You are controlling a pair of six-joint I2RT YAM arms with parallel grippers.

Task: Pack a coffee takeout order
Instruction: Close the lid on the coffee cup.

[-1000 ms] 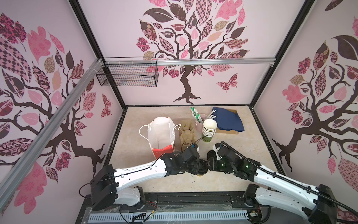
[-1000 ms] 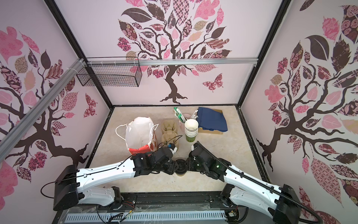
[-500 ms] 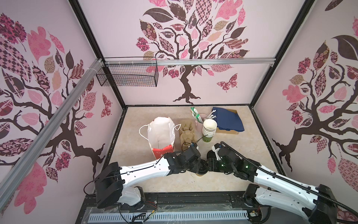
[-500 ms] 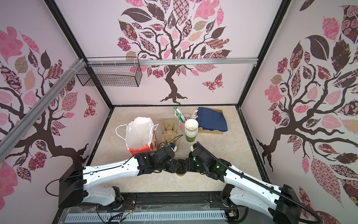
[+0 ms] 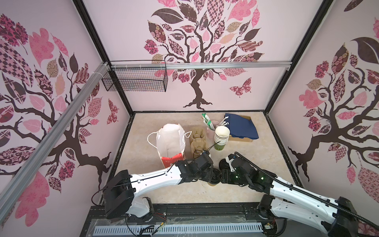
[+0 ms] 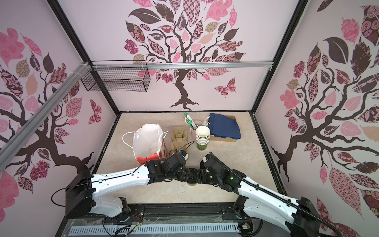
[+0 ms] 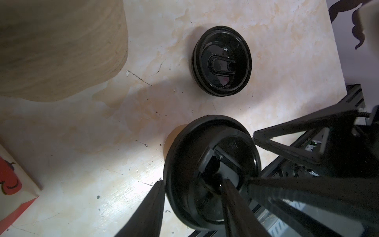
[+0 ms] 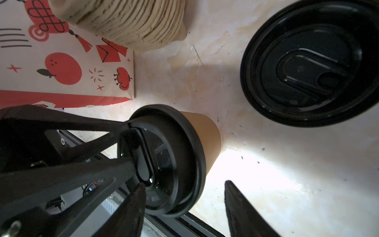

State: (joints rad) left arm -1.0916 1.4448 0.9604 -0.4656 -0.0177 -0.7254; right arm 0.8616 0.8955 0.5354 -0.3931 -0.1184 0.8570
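Cup (image 8: 205,139): small, tan paper, upright, glossy black lid (image 8: 170,160) seated on top.
Where: front of bench (image 5: 184,192); loose lid (image 7: 222,61) nearby.
Left tool (image 7: 191,182): jaws apart, straddling lid rim.
Right tool (image 8: 184,183): likewise.

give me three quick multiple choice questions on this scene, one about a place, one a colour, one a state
1. Where is the spare black lid?
A) flat on the table, apart from the lidded cup
B) on a plate
C) hanging from a hook

2. What colour are the napkins?
A) red
B) navy
C) yellow

3. How does the lidded cup stand?
A) on its side
B) crushed flat
C) upright

Answers:
1 A, both wrist views show it lying on bare table beside the cup.
2 B, both top views show dark blue.
3 C, the fitted lid faces up in both top views.
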